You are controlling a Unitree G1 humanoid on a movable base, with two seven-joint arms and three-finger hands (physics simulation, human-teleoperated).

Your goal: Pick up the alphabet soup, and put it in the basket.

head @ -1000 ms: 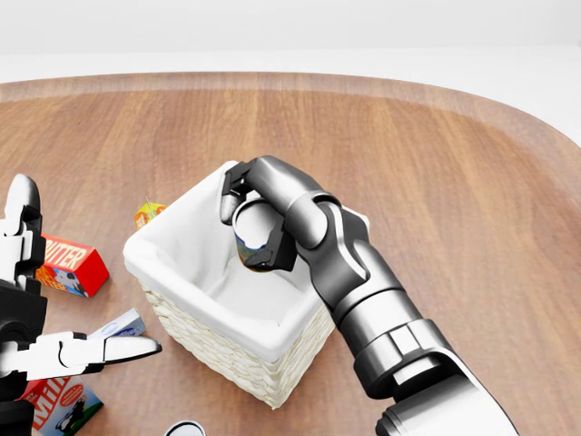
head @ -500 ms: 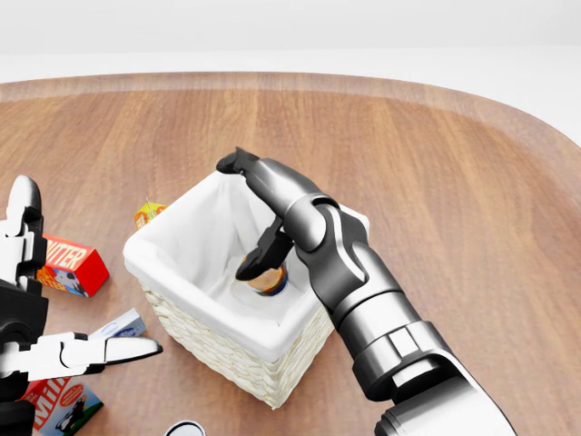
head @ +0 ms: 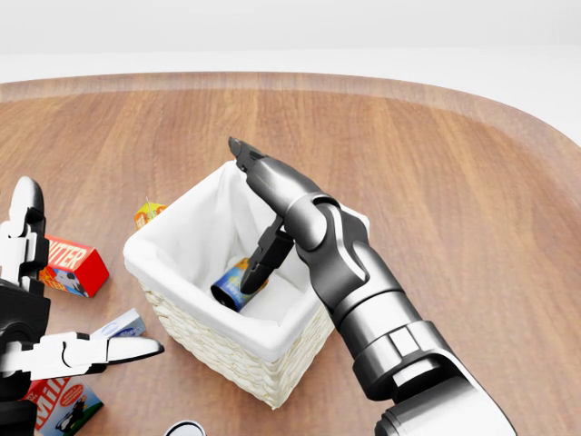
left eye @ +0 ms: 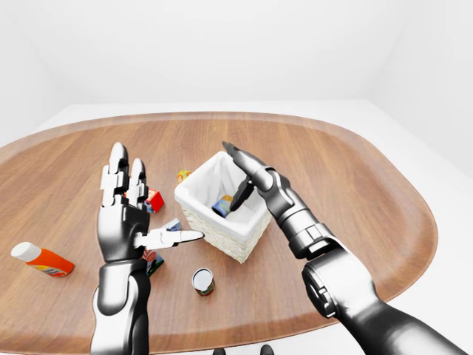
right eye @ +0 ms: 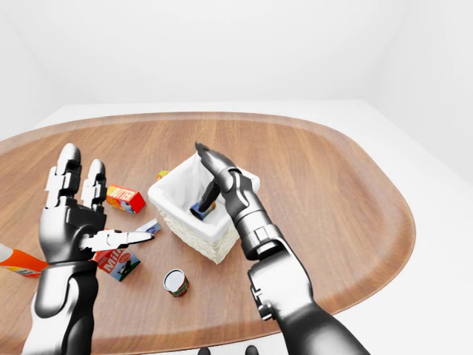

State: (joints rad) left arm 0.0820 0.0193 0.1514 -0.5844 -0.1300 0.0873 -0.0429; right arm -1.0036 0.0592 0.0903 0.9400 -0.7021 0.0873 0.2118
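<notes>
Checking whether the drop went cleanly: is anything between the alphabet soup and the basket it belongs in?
Nothing visible is. The alphabet soup already lies tilted on the white lining inside the basket. The right robot hand hangs open above it, fingers spread, holding nothing. The left robot hand is open, off to the basket's left.

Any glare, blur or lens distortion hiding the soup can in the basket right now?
Head view: sharp, evenly lit, no glare; alphabet soup lies tilted in the basket, partly behind the right hand and its soft shadow. Eye views: wide-angle, table edge bowed, can small.
</notes>
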